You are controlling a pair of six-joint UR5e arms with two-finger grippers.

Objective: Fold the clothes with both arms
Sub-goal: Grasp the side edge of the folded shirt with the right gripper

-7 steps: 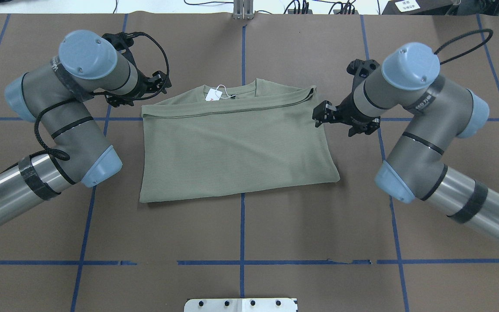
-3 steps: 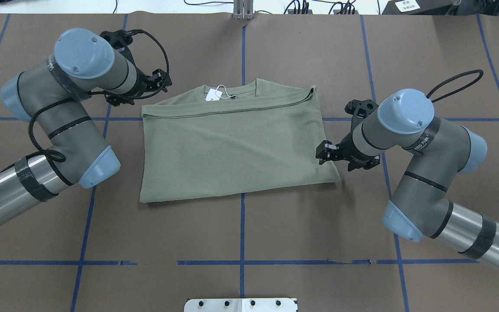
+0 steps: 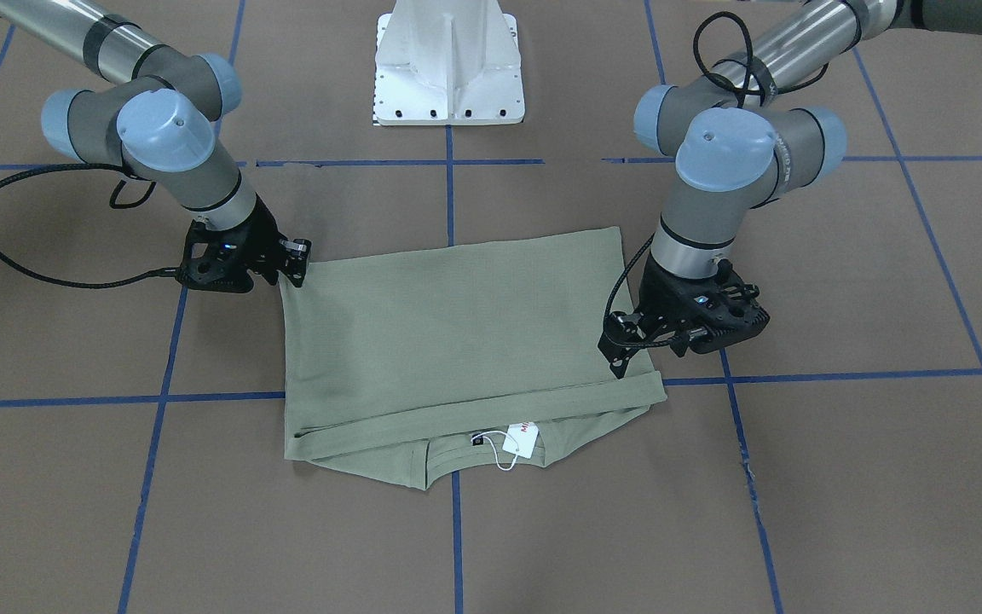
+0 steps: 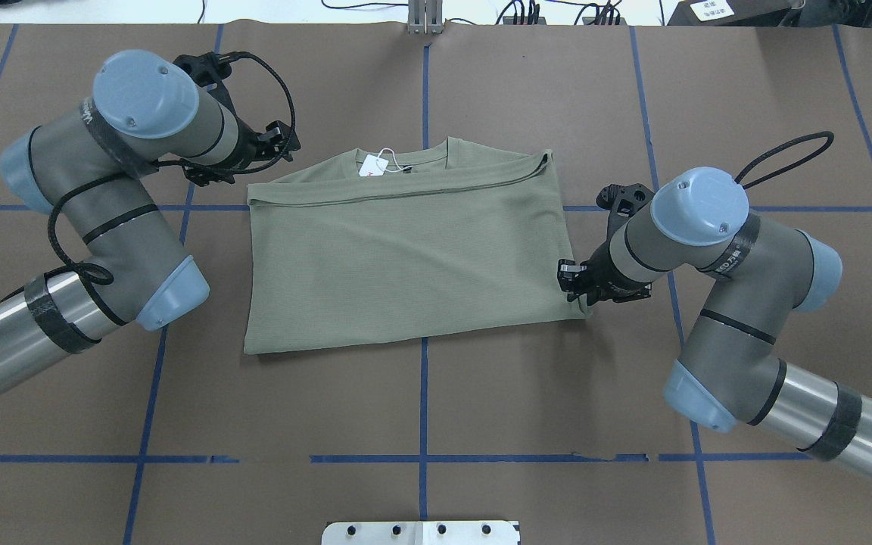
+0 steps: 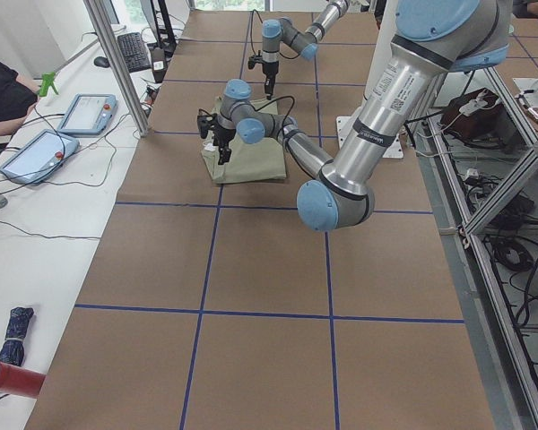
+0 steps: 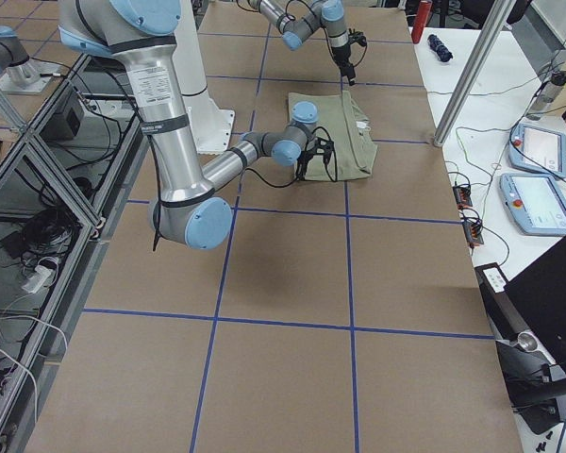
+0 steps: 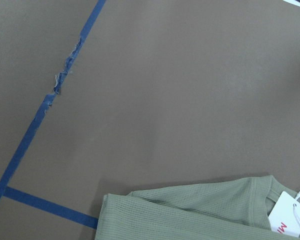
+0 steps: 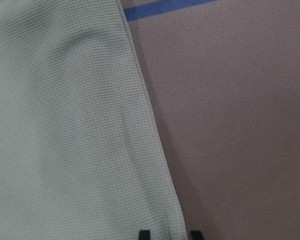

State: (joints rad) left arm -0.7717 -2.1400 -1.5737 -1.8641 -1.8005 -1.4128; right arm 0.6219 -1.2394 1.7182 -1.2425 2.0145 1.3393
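Shirt (image 4: 406, 257) corner wants seating deep between right gripper (image 4: 571, 284) fingers, parted and empty (left gripper (image 4: 283, 144) wide open and empty), before pinching

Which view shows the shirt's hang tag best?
Exterior front-facing: the hang tag lies whole, with its red lettering visible. Overhead shows it smaller; the left wrist view crops it; the side views are too far off.
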